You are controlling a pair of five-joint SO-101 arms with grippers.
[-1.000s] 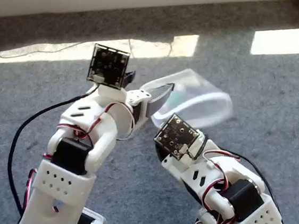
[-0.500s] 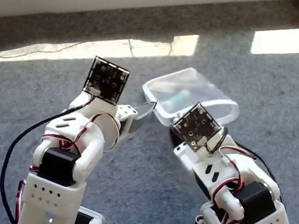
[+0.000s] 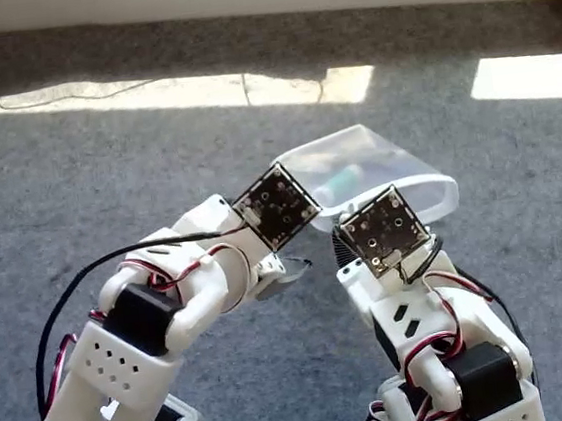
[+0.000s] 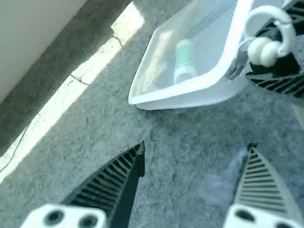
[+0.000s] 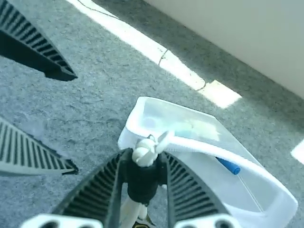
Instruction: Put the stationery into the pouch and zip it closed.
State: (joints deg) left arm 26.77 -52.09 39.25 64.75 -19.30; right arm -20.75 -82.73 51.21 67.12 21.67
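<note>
**Change.** Over the last second the left gripper (image 4: 194,152) has moved lower, still open. Its jaws now stand spread over bare carpet (image 4: 71,142). The pouch lies just ahead of its fingertips and is still lifted at its near end. The right gripper (image 5: 144,156) has come forward to the pouch's near end and is pressed together on the zip pull (image 5: 151,145), a white bead and loop.

**Meaning for the task.** Treat loading as done: a pale green tube (image 4: 184,66) and a blue item (image 5: 227,166) lie inside the pouch. Zipping appears to be the current step. Note that nothing now braces the pouch against the right gripper's pull.

**Limits of view.**
- You cannot tell how far the zip is closed, because its line is unreadable against the mesh.
- In the high view the left arm's camera board (image 3: 276,206) and the right arm's camera board (image 3: 385,231) cover the pouch's near end.
- The left wrist view cuts off the pouch's far end.
- The dark piece between the right jaws cannot be identified.
</note>
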